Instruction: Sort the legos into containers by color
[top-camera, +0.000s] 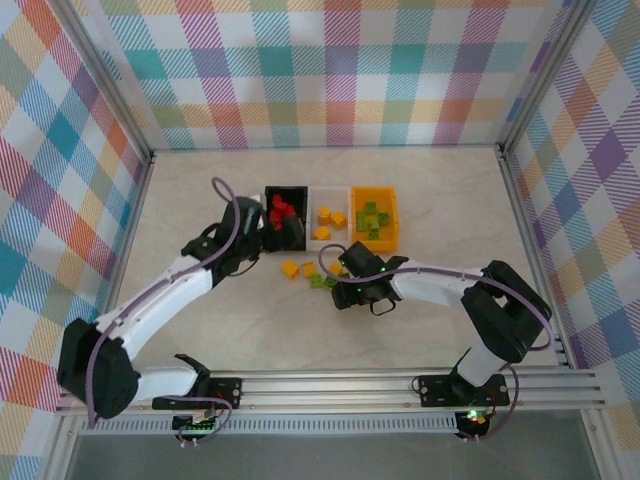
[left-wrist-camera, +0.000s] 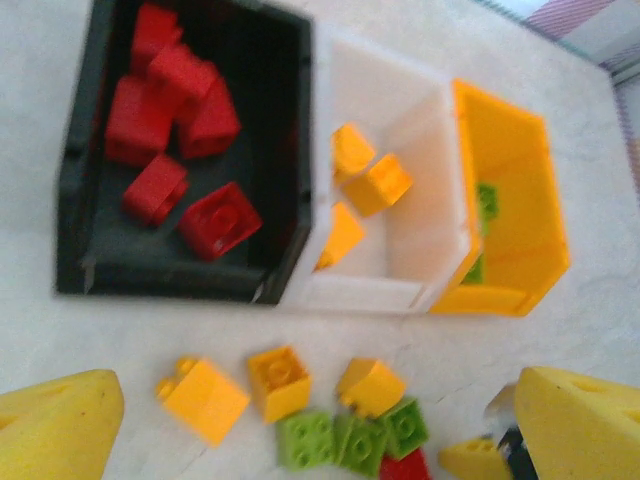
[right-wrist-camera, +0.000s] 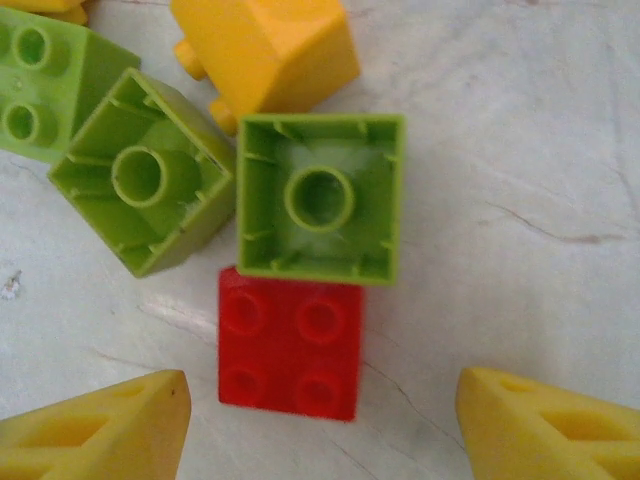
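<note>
The right fingers (right-wrist-camera: 110, 435) are spread wide and empty, low over the tabletop (right-wrist-camera: 520, 150), with the red brick (right-wrist-camera: 290, 345) studs-up between them. That looks like the pick. Here's the catch: its far edge touches an upturned green brick (right-wrist-camera: 320, 195), a second upturned green (right-wrist-camera: 140, 170) sits just beside that, and a yellow-orange brick (right-wrist-camera: 265, 50) lies beyond. If they close too far forward, the fingers could grab green along with red, or shove the cluster and spin the red one out of the pinch. Smooth plastic on a smooth top will slide readily, I'd say.

The left fingers (left-wrist-camera: 60, 430) are also apart and empty, hanging high over the front part of the black bin (left-wrist-camera: 75, 200), where the reds are piled. This red belongs there too, so the two arms risk crowding each other on the way in. The white bin (left-wrist-camera: 360, 292) holds yellow-orange and the orange-yellow bin (left-wrist-camera: 520, 200) holds green. All three touch in a row and look light enough to be nudged.

The tabletop is pale, marble-veined and glossy. Pastel plaid walls (top-camera: 340, 70) close three sides, and an aluminium rail (top-camera: 330, 385) runs along the near edge.
</note>
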